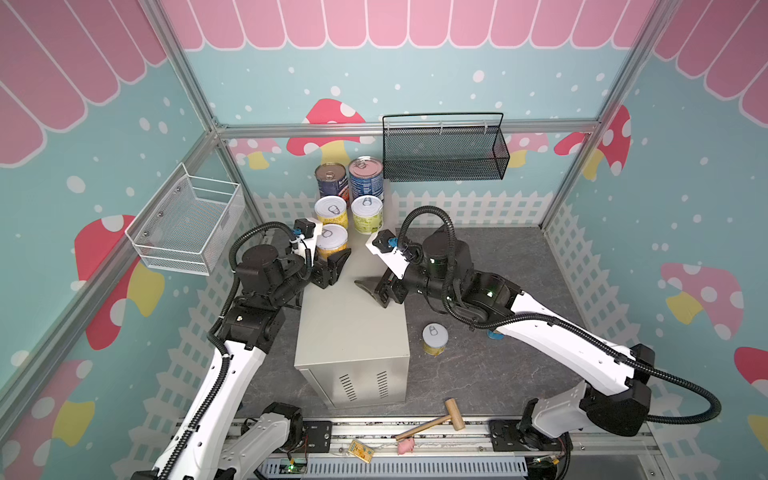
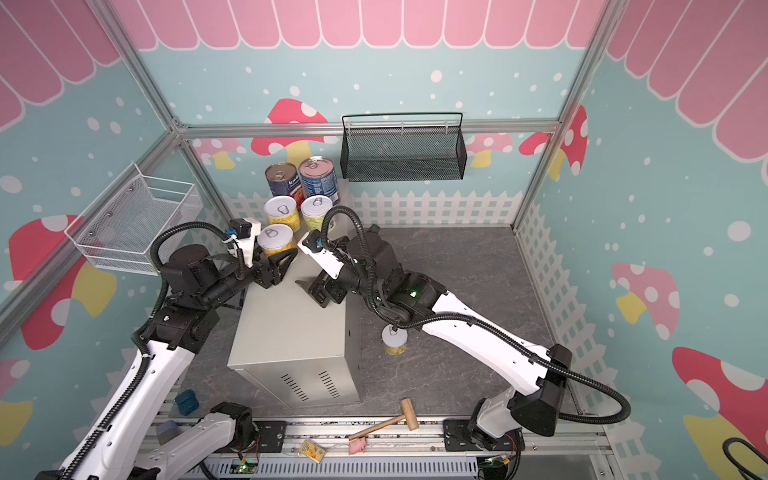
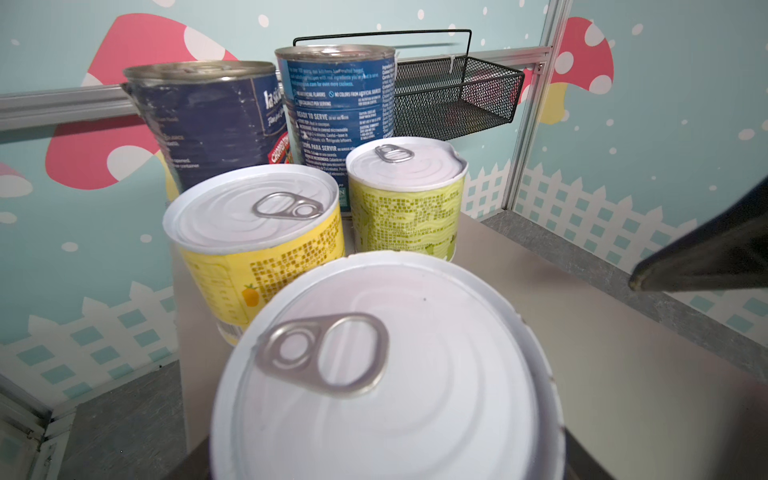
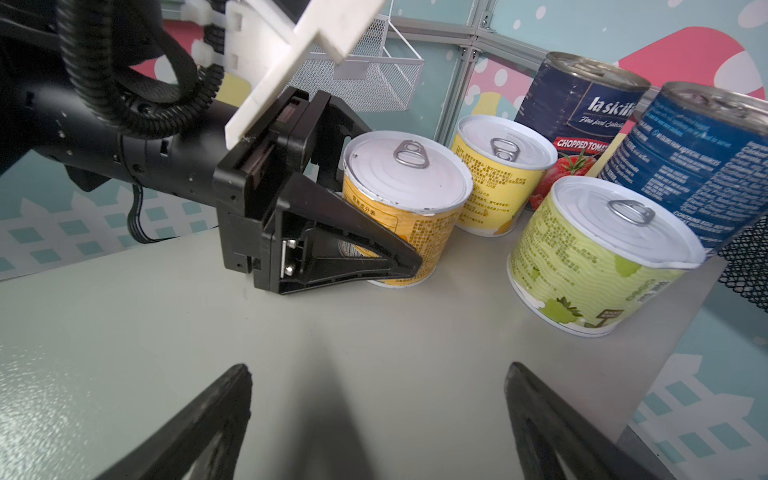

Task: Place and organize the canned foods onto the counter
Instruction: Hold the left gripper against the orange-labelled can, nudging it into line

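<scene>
Loose short can (image 1: 435,338): standing on the grey floor (image 1: 498,374) beside the table's (image 1: 353,332) right edge.
Right claw (image 4: 378,370): hovering wide open over the table's middle, gripping nothing.
Left claw (image 1: 330,259): clamping a yellow can (image 1: 331,239) by the left edge.
Far end: two short cans (image 1: 367,212), then two tall blue cans (image 1: 365,172), standing in pairs.

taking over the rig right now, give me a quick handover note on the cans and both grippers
Left gripper: shut on an orange-yellow short can that stands on the counter, not yet released.
Right gripper: open, empty, over the counter's bare middle.
Done: chopped-tomato can and blue-label can at the far end; yellow-label can and green-label can in front of them.
Left: release the held can, then fetch the loose short can from the grey tabletop beside the counter.
</scene>
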`<state>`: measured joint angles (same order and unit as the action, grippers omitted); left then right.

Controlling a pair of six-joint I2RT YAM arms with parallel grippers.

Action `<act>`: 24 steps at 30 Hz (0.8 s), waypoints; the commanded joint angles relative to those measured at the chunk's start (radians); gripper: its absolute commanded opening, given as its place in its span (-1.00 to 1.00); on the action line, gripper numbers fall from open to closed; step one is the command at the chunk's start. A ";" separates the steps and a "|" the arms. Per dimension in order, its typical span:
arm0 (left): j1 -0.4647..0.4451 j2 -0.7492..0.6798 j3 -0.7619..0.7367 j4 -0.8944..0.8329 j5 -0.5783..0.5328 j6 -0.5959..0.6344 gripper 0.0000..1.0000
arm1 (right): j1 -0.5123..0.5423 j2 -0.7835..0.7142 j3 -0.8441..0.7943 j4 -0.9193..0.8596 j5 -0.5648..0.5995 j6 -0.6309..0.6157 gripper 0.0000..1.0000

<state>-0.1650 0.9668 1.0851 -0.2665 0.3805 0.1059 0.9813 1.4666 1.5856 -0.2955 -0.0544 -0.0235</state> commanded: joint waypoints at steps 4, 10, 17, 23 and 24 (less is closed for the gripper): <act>0.034 -0.018 -0.010 -0.011 0.062 -0.015 0.39 | -0.014 -0.034 -0.010 -0.003 0.002 -0.017 0.92; 0.043 0.017 0.004 -0.014 0.074 -0.003 0.39 | -0.017 -0.048 -0.021 0.000 0.009 -0.012 0.92; 0.045 0.051 0.025 -0.012 0.077 0.007 0.39 | -0.020 -0.062 -0.036 0.010 0.015 -0.011 0.92; 0.044 0.057 0.032 -0.019 0.067 0.012 0.39 | -0.020 -0.070 -0.048 0.012 0.015 -0.011 0.92; 0.044 0.057 0.029 -0.017 0.063 0.012 0.39 | -0.020 -0.073 -0.051 0.013 0.016 -0.011 0.92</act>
<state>-0.1265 1.0161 1.1046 -0.2424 0.4423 0.1093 0.9676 1.4242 1.5520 -0.2913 -0.0422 -0.0257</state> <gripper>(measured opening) 0.707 0.962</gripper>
